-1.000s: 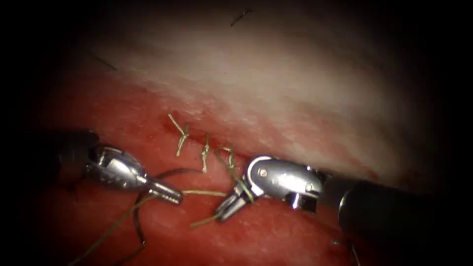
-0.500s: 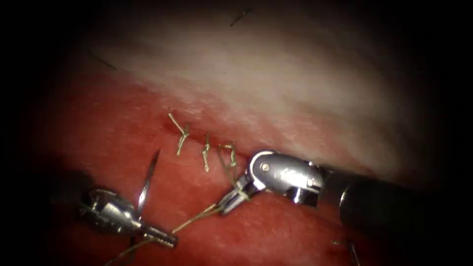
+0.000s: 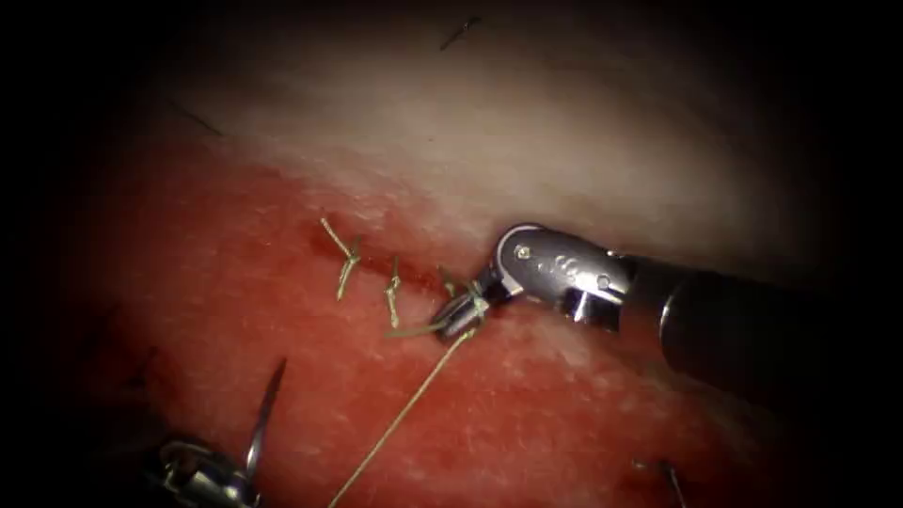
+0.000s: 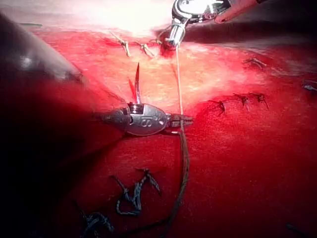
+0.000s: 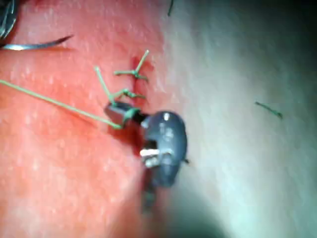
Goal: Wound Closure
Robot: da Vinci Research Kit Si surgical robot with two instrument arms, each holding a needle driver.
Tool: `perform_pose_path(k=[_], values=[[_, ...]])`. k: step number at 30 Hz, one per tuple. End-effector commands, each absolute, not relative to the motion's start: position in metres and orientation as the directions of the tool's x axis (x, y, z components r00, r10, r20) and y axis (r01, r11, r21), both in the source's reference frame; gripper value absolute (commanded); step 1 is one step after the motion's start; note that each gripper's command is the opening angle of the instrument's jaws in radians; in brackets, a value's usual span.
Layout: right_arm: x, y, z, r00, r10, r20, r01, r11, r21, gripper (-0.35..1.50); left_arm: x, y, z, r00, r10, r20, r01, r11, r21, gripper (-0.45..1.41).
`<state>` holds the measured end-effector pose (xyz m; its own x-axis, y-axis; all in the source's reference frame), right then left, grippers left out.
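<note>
At the lower left of the endoscope frame, your left tool (image 3: 202, 473) has its jaws clamped on the thread beside the needle (image 3: 262, 420), which stands clear of the tissue (image 3: 583, 414). Taut thread (image 3: 404, 414) rises to your right tool (image 3: 458, 316), jaws clamped on it beside the cut (image 3: 376, 263).

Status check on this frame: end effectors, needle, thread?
Left end effector shut on thread, needle beside it, free of the tissue. Right end effector shut on thread at the cut. Thread taut between them.
</note>
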<state>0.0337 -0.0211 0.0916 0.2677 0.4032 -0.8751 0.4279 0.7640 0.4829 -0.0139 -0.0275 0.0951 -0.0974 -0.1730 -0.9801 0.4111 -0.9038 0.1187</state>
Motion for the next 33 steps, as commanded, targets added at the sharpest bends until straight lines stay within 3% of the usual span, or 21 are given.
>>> perform_pose_path(k=[1,11,24,26,29,33], values=[[0.0344,-0.0199,0.0929,0.292,0.388,-0.874,0.420,0.769,0.482,-0.35,-0.0142,-0.0278,0.0956,-0.095,-0.169,-0.981,0.411,-0.904,0.116,-0.45],[0.0340,-0.0180,0.0950,0.478,0.247,-0.843,0.403,0.791,0.460,-0.35,-0.0122,-0.0281,0.0951,-0.092,-0.165,-0.982,0.417,-0.902,0.113,-0.45],[0.0346,-0.0182,0.0971,0.534,0.197,-0.822,0.359,0.827,0.432,-0.35,-0.0110,-0.0300,0.0931,-0.096,-0.160,-0.982,0.420,-0.902,0.105,-0.45],[0.0343,-0.0180,0.0981,0.663,0.235,-0.711,0.262,0.817,0.514,-0.35,-0.0107,-0.0308,0.0923,-0.096,-0.161,-0.982,0.421,-0.901,0.107,-0.45],[0.0341,-0.0179,0.0986,0.700,0.396,-0.595,0.082,0.782,0.618,-0.35,-0.0106,-0.0314,0.0921,-0.099,-0.159,-0.982,0.422,-0.901,0.104,-0.45],[0.0342,-0.0183,0.0991,0.622,0.648,-0.439,-0.169,0.659,0.733,-0.35,-0.0107,-0.0321,0.0923,-0.102,-0.159,-0.982,0.422,-0.901,0.102,-0.45]])
